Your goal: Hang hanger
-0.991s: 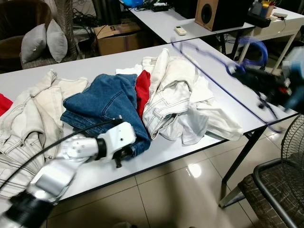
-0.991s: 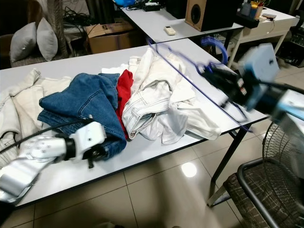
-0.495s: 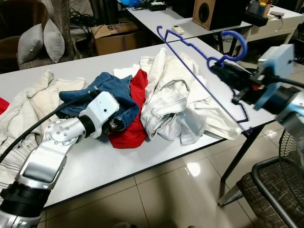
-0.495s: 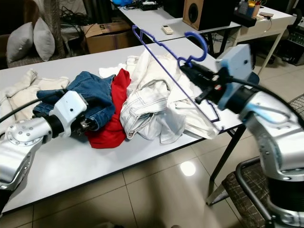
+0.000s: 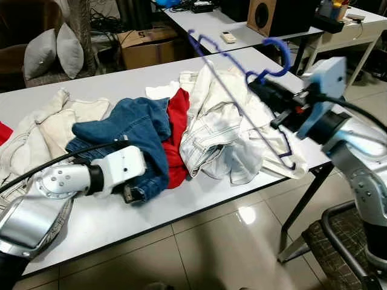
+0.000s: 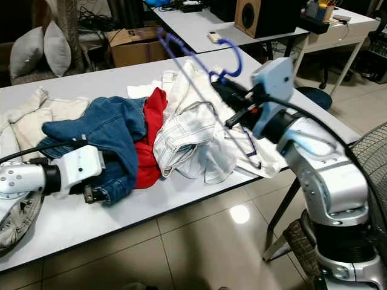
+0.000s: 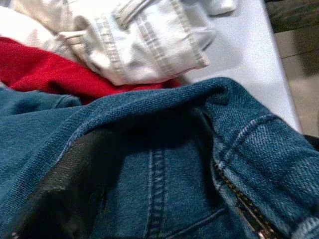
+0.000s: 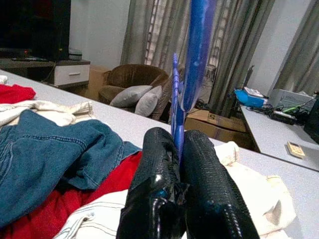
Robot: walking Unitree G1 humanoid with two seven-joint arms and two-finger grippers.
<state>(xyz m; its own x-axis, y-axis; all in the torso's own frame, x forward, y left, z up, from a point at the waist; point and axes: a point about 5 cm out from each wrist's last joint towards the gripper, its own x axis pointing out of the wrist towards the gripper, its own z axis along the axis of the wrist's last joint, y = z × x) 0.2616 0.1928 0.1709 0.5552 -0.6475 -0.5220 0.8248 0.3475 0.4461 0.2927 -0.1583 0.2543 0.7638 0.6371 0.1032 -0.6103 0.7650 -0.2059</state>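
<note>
A blue wire hanger is held up in the air over the pile of white clothes, and my right gripper is shut on it just below the hook. In the right wrist view the two black fingers pinch the hanger's blue stem. At the table's front edge, my left gripper is buried in the hem of the blue jeans and open. The left wrist view is close on the jeans' waistband and zip. A red garment lies between the jeans and the white clothes.
The white table also carries beige clothes at the left. Low on the right stands a chair. Behind are a second table with a speaker, a cardboard box and grey pillows.
My right gripper has carried the hanger leftward, over the white clothes. My left gripper went in toward the pile, then drew back to the front edge, dragging the jeans with it.
</note>
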